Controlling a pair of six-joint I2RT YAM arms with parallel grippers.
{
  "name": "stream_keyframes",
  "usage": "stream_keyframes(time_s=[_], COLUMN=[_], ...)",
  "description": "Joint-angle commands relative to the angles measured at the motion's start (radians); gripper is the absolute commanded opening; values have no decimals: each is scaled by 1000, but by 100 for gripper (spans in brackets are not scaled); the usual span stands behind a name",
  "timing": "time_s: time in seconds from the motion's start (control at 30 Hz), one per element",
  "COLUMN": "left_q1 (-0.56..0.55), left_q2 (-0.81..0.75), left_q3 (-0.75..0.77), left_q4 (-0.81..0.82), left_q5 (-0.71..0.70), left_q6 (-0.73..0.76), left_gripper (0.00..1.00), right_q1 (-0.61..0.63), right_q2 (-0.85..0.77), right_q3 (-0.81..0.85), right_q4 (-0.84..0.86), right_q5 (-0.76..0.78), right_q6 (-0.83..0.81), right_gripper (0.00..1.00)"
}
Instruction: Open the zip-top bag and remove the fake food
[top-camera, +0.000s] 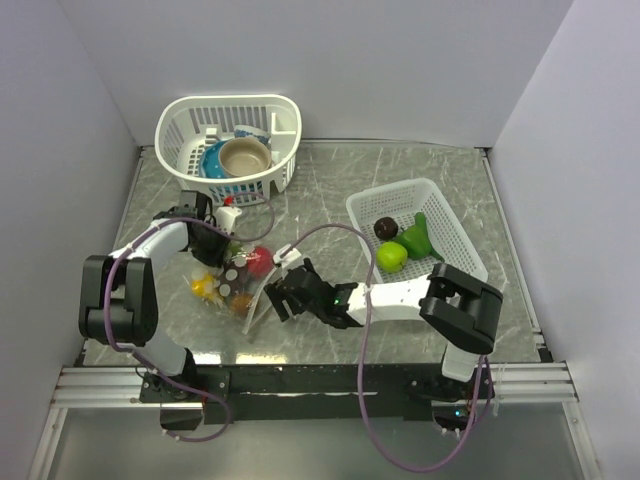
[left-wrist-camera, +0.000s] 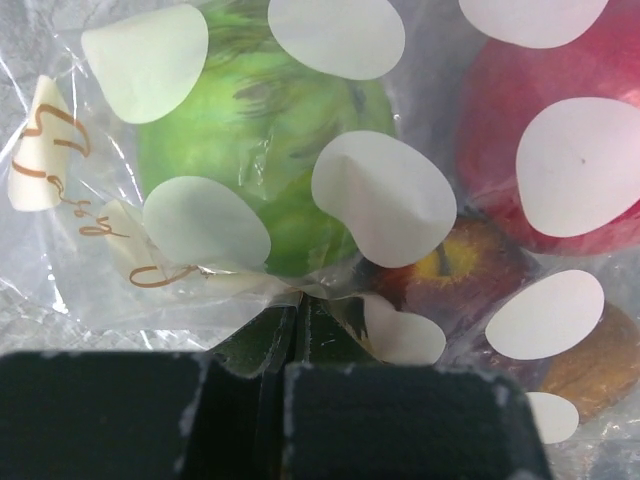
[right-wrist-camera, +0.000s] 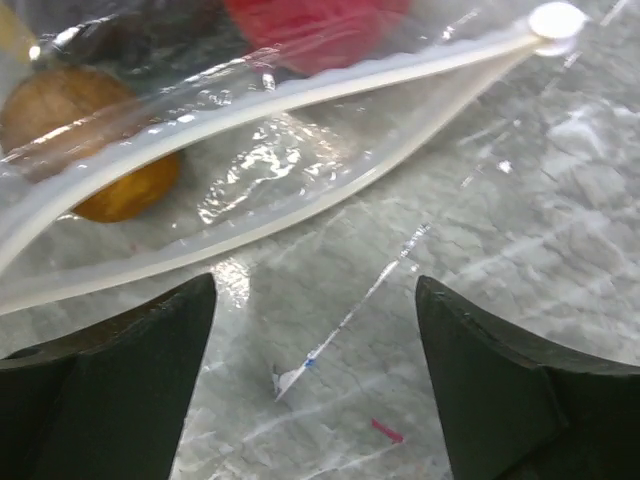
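Note:
The zip-top bag (top-camera: 238, 280), clear with white dots, lies at the table's left centre with its zip mouth gaping toward the right. Inside it I see a red piece (top-camera: 260, 260), a yellow piece (top-camera: 204, 287) and dark pieces. My left gripper (top-camera: 214, 244) is shut on the bag's far edge; its wrist view shows the pinched plastic (left-wrist-camera: 300, 300), a lime-green piece (left-wrist-camera: 270, 150), a red one (left-wrist-camera: 560, 120) and a maroon one (left-wrist-camera: 450, 275). My right gripper (top-camera: 283, 288) is open and empty just in front of the open zip strip (right-wrist-camera: 300, 95). An orange-brown piece (right-wrist-camera: 90, 140) shows behind the strip.
A white mesh tray (top-camera: 450, 225) at the right holds a dark maroon piece (top-camera: 386, 228), a lime-green piece (top-camera: 392, 257) and a green piece (top-camera: 416, 238). A white basket (top-camera: 180, 125) with a bowl (top-camera: 245, 156) stands at the back left. White walls enclose the table.

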Motion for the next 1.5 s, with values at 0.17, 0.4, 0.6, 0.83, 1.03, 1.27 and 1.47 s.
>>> stream_keyframes(time_s=[0.17, 0.4, 0.6, 0.83, 1.03, 1.27, 1.47], left_q1=[-19, -34, -40, -53, -88, -157, -180], left_q2=[-37, -89, -97, -111, -86, -77, -79], left_q3=[36, 51, 48, 30, 15, -2, -11], left_q4=[-73, -130, -148, -165, -205, -274, -308], left_q5=[55, 69, 64, 49, 68, 110, 146], left_q6=[-17, -17, -14, -5, 30, 106, 130], left_gripper=[1, 1, 1, 1, 1, 1, 1], right_q1=[14, 14, 14, 14, 12, 12, 12], right_q2=[27, 113, 149, 190, 225, 296, 323], right_q3=[118, 199, 216, 264, 281, 354, 390], right_q4=[92, 87, 127, 162, 211, 242, 242], right_q5=[46, 16, -8, 93, 135, 209, 169], right_q6=[-7, -5, 7, -36, -39, -68, -39], right_gripper=[80, 76, 75, 100, 100, 100, 100])
